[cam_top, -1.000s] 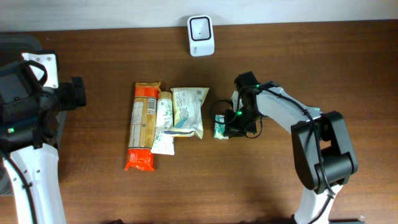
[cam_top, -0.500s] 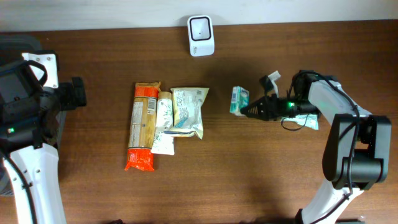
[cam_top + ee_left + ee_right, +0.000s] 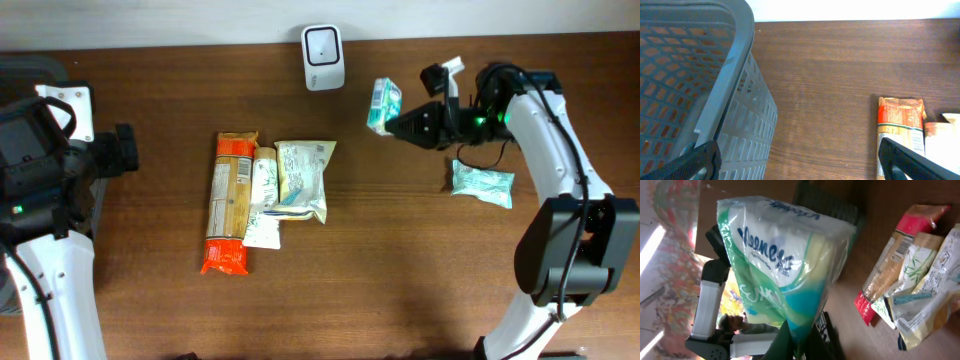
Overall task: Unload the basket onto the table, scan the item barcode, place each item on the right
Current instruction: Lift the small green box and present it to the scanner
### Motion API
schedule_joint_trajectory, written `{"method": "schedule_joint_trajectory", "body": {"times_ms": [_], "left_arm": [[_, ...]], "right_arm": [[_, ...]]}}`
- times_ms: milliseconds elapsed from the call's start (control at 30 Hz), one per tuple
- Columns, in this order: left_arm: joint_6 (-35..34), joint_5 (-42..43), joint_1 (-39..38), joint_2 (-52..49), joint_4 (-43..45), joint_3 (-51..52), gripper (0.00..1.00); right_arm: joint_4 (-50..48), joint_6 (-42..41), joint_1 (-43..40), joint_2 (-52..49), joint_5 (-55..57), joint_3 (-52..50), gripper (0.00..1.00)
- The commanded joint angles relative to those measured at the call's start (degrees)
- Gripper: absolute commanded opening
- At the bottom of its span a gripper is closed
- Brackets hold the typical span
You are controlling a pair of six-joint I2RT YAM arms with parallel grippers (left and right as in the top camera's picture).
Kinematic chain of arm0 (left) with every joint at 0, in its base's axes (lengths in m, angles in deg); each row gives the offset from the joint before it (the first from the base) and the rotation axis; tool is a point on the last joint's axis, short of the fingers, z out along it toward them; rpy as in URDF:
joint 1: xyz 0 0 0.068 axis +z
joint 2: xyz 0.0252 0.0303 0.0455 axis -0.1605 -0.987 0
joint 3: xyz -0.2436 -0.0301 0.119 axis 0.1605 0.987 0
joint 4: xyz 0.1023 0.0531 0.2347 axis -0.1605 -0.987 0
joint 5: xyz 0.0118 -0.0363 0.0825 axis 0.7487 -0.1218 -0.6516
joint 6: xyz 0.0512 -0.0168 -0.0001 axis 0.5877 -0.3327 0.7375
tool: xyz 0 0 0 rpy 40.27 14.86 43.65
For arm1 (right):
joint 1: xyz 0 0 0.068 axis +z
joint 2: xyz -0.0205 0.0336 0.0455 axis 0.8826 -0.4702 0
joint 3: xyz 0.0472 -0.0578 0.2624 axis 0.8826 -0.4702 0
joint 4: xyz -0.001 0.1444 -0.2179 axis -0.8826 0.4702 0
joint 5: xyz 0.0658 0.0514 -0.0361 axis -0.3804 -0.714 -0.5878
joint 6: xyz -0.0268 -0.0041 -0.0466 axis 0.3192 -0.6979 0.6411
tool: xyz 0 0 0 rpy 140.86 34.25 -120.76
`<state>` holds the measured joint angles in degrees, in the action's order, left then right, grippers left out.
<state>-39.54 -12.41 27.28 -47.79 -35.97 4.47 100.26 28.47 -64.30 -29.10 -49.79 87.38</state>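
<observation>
The right gripper [image 3: 402, 122] is pressed together on one end of a green-and-white tissue pack [image 3: 383, 104] and holds it up near the far edge of the table [image 3: 400, 290]. In the overhead view the white scanner [image 3: 323, 45] sits close by, at about ten o'clock from the pack. The step in hand looks like the presentation itself, and it calls for the printed code to face the scanner window squarely. The right wrist view shows only the pack's branded face, so the barcode is probably on a side that cannot be seen here. A slow roll of the wrist while closing in toward ten o'clock would be the safe way to find it. The pinch is narrow and the wrapper soft, so the pack may sag or twist if it is swung fast. A second tissue pack [image 3: 482, 184] lies flat at four o'clock from the held one. A row of snack packets [image 3: 262, 195] rests well off at eight o'clock. The left gripper [image 3: 799, 152] hangs spread wide and empty beside a grey basket [image 3: 690, 75].
</observation>
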Motion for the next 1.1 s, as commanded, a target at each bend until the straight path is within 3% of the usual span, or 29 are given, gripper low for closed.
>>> {"method": "schedule_joint_trajectory", "body": {"times_ms": [0,133,167,233,300,433,533,600,700,800,967,1067], "left_arm": [[0.9,0.6,0.2,0.1,0.1,-0.6,0.99],[0.9,0.6,0.2,0.1,0.1,-0.6,0.99],[0.9,0.6,0.2,0.1,0.0,-0.6,0.99],[0.9,0.6,0.2,0.1,0.0,-0.6,0.99],[0.9,0.6,0.2,0.1,0.1,-0.6,0.99],[0.9,0.6,0.2,0.1,0.1,-0.6,0.99],[0.9,0.6,0.2,0.1,0.1,-0.6,0.99],[0.9,0.6,0.2,0.1,0.1,-0.6,0.99],[0.9,0.6,0.2,0.1,0.1,-0.6,0.99],[0.9,0.6,0.2,0.1,0.1,-0.6,0.99],[0.9,0.6,0.2,0.1,0.0,-0.6,0.99],[0.9,0.6,0.2,0.1,0.1,-0.6,0.99]], "right_arm": [[0.1,0.2,0.5,1.9,-1.6,3.0,0.04],[-2.5,0.0,0.4,1.9,-1.2,3.2,0.04],[-5.1,-3.5,0.5,1.9,2.3,3.3,0.04],[-12.7,-19.1,2.4,1.9,22.6,3.8,0.04],[-15.3,-25.9,6.3,1.9,38.4,6.2,0.04],[-15.2,-33.6,15.5,1.0,71.1,20.2,0.04],[-15.1,-33.6,20.3,-2.7,86.1,31.3,0.04],[-16.5,-31.5,23.2,-7.6,96.4,37.2,0.04],[-23.8,-25.4,26.2,-13.3,109.3,38.0,0.04],[-39.4,-8.4,30.2,-22.4,126.1,38.0,0.04],[-51.3,10.8,31.2,-30.2,131.0,38.0,0.04],[-56.4,15.0,31.2,-33.0,132.0,38.0,0.04]]}}
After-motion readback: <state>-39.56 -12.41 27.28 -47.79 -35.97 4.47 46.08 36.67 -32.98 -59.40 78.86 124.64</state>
